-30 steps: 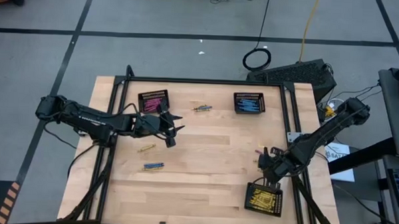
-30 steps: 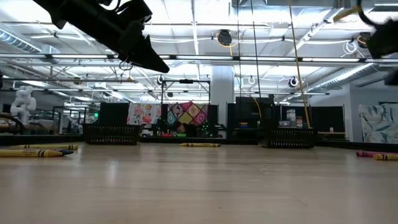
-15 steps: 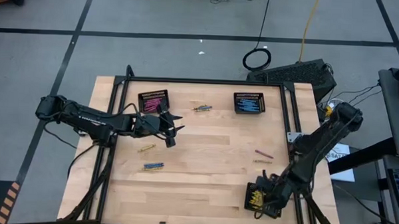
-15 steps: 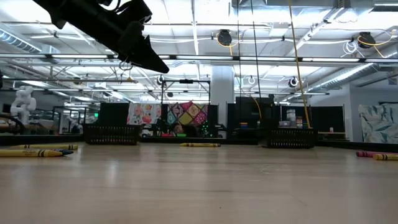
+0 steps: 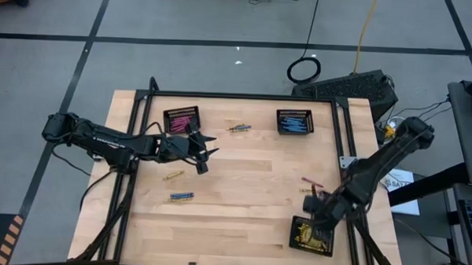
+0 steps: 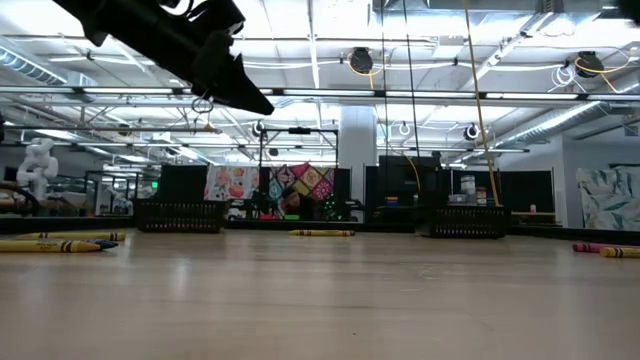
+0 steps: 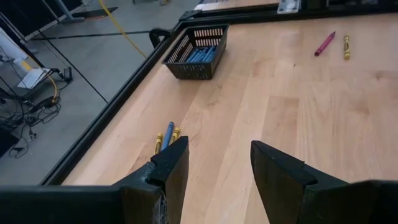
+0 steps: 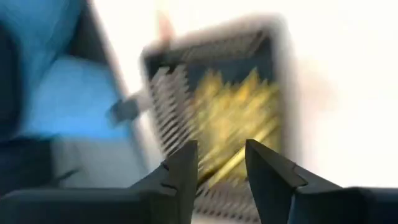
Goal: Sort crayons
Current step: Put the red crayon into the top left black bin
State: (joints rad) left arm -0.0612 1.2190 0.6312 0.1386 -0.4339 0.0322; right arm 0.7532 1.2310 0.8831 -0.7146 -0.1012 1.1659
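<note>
Both grippers' fingers apart, empty.

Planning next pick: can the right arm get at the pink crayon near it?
Probably yes. The right gripper hangs open just over the yellow basket, and the pink crayon lies loose on bare table close by, nothing between them.

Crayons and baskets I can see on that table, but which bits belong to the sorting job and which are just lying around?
Part of the job:
- loose crayons on the table
- pink basket, blue basket, yellow basket
- right gripper, open, beside the yellow basket
- left gripper, open, by the pink basket

Just lying about:
- cable coil on the floor
- black case
</note>
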